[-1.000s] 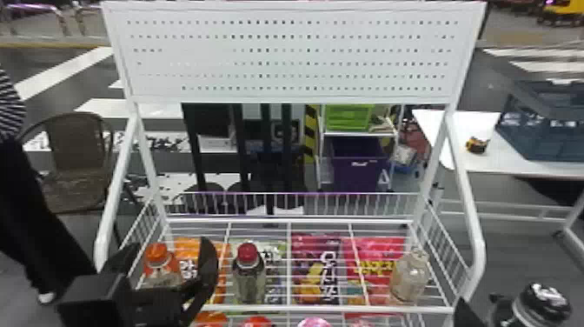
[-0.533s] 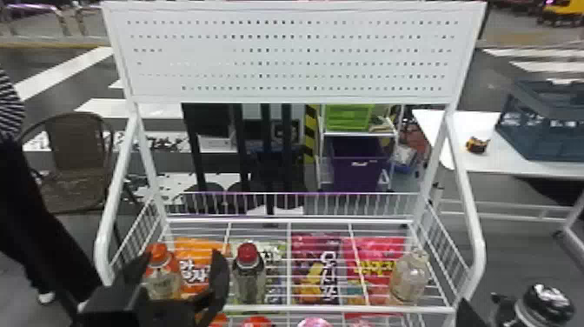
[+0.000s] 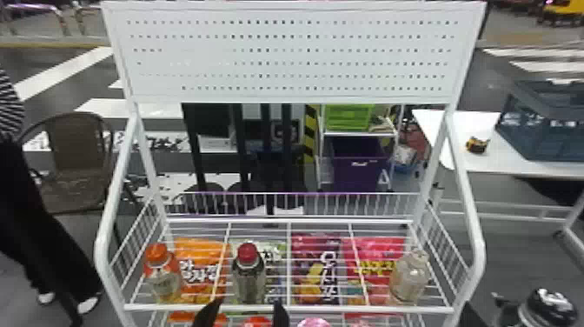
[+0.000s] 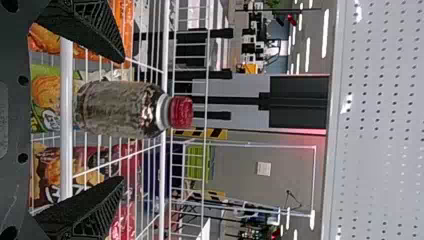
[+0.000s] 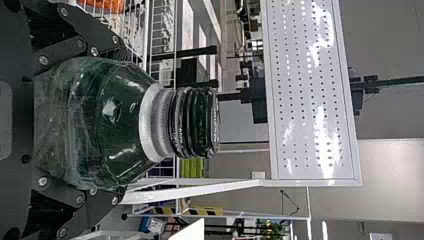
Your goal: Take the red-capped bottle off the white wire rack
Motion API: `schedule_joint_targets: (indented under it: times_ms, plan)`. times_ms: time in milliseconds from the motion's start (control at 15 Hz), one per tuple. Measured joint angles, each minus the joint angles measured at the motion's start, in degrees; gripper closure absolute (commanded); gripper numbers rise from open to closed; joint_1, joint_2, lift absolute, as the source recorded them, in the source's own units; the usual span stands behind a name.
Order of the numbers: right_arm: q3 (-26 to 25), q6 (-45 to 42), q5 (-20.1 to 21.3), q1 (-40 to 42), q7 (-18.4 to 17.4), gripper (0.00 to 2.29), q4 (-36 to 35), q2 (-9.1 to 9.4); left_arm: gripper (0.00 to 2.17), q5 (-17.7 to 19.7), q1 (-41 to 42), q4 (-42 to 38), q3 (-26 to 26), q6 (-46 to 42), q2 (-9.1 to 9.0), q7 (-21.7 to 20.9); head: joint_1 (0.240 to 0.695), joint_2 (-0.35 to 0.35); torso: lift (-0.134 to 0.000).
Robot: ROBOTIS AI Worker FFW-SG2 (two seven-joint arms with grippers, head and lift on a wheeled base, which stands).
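The red-capped bottle (image 3: 248,275) stands upright on the white wire rack (image 3: 289,308), near its front edge. Just in front of it, my left gripper (image 3: 241,314) stands open, its two fingertips apart at the rack's front rail. In the left wrist view the red-capped bottle (image 4: 122,109) lies between and beyond the spread fingers of the left gripper (image 4: 123,119), touching neither. My right gripper (image 3: 491,315) is at the lower right, in front of the rack's right side. In the right wrist view the right gripper (image 5: 117,122) is shut on a black-capped bottle (image 5: 115,120).
On the same shelf stand an orange-capped bottle (image 3: 163,275) at the left and a clear bottle (image 3: 409,277) at the right. Snack bags (image 3: 319,269) lie beneath the wires. A perforated white panel (image 3: 287,52) rises behind, and side rails (image 3: 469,204) flank the shelf.
My left gripper has moved rightward from in front of the orange-capped bottle to in front of the red-capped one, and sits lower in the head view. The right arm looks unmoved.
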Motion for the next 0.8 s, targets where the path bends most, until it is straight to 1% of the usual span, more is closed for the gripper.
schedule_joint_targets:
  times_ms: [200, 400, 533, 800]
  plan:
    - [-0.4, -1.1, -0.2, 0.6, 0.0, 0.51, 0.0, 0.00, 0.05, 0.0, -4.8, 7.8, -2.2, -1.5, -1.79, 0.8, 0.499, 0.000, 0.000]
    - [-1.8, -3.0, -1.4, 1.4, 0.1, 0.51, 0.3, 0.00, 0.07, -0.3, -8.5, 13.8, -3.1, -3.4, -2.83, 2.4, 0.499, 0.000, 0.000]
    - [-2.7, -4.0, -2.4, 1.8, 0.2, 0.51, 0.6, 0.00, 0.07, -0.4, -10.3, 16.5, -3.0, -5.3, -3.07, 3.4, 0.499, 0.000, 0.000]
    - [-3.3, -4.7, -2.7, 2.5, 0.3, 0.51, 0.5, 0.00, 0.07, 0.1, -13.6, 18.5, -2.2, -6.0, -3.18, 3.4, 0.499, 0.000, 0.000]
